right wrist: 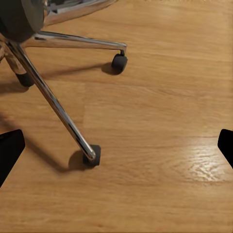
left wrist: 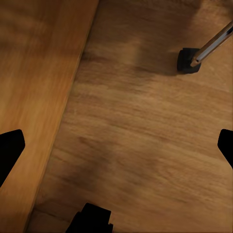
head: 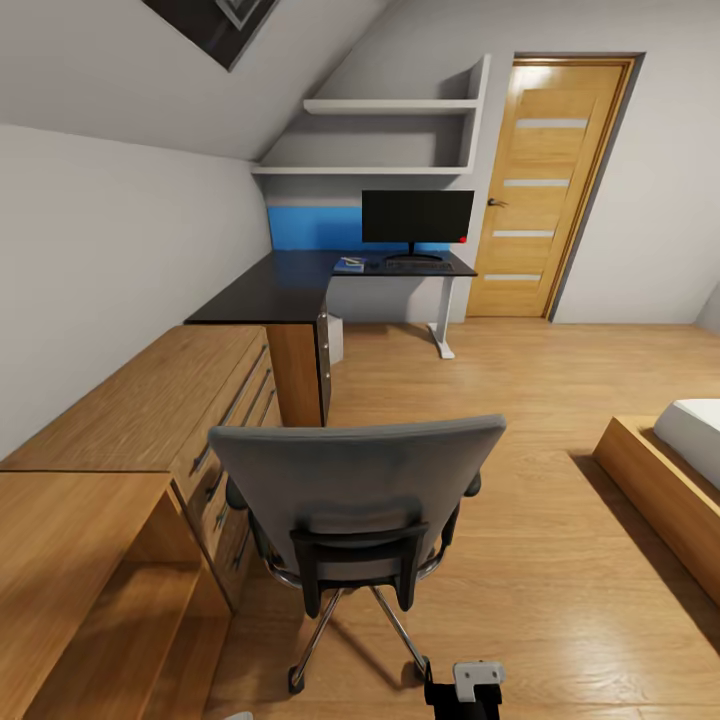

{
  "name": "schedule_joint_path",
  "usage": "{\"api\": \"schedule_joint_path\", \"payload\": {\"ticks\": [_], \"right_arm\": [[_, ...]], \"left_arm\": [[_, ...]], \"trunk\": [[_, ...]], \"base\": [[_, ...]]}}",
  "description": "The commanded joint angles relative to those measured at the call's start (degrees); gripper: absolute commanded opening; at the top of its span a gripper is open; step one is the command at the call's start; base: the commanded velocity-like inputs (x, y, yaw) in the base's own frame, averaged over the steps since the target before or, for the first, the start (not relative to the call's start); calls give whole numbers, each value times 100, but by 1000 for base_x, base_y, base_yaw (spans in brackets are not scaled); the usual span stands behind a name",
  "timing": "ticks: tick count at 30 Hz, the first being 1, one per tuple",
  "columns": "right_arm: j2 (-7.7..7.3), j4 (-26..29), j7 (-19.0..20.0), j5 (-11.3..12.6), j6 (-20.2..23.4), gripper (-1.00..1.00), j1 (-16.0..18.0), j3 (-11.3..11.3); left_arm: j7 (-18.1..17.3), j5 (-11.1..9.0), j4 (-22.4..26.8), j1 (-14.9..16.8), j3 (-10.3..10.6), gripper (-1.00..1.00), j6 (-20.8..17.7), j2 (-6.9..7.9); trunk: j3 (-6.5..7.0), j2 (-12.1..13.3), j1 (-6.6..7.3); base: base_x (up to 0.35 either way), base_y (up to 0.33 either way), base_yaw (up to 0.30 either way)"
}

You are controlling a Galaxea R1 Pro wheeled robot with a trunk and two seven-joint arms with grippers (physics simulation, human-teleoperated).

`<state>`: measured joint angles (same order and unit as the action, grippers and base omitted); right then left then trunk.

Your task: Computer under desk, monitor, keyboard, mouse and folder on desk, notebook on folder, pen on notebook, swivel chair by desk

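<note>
The grey upholstered swivel chair [head: 360, 490] with tall back, black armrests and chrome five-star base stands on the oak plank floor [head: 520, 400] directly ahead of the robot, its back turned toward the camera and its seat facing the far wall; it is just beside the light oak dresser [head: 140, 410] with long metal bar handles, and well apart from the L-shaped desk [head: 290, 285] with glossy black top. In the right wrist view the right gripper [right wrist: 116, 145] hangs above the floor with its dark fingertips [right wrist: 9, 150] at the frame's opposite edges, spread wide and holding nothing; the chair's chrome legs and black casters lie near it, one caster [right wrist: 91, 156] between the fingertips' span. In the left wrist view the left gripper [left wrist: 116, 148] is likewise spread wide and empty, over the floor beside a wooden panel edge, with one caster [left wrist: 187, 60] farther off. On the desk's far wing the wide black flat-screen monitor [head: 417, 218] stands upright on its slim stand, its long axis along the back wall; the slim keyboard [head: 418, 266] lies in front of it, parallel; a bright blue flat folder [head: 349, 265] lies beside the keyboard. A light grey computer tower [head: 335, 338] shows under the desk. Open floor stretches between chair and desk, bounded by a wooden bed frame [head: 660, 500] on the right and a light wooden door [head: 545, 190] beyond.
</note>
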<state>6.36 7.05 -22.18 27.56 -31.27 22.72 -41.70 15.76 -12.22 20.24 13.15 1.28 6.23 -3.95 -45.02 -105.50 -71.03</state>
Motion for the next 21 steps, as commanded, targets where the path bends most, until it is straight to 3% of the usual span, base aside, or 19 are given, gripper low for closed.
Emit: {"api": "schedule_joint_path", "payload": {"ticks": [1, 21], "right_arm": [[1, -2, -32, 30, -11, 100, 4, -49], [-3, -2, -32, 38, -11, 100, 4, -49]], "left_arm": [[15, -53, -2, 3, 16, 100, 26, 0], [15, -53, -2, 3, 13, 100, 27, 1]], "trunk": [[-16, -44, -22], [-205, -846, -461]], "base": [[0, 0, 0], [0, 0, 0]]}}
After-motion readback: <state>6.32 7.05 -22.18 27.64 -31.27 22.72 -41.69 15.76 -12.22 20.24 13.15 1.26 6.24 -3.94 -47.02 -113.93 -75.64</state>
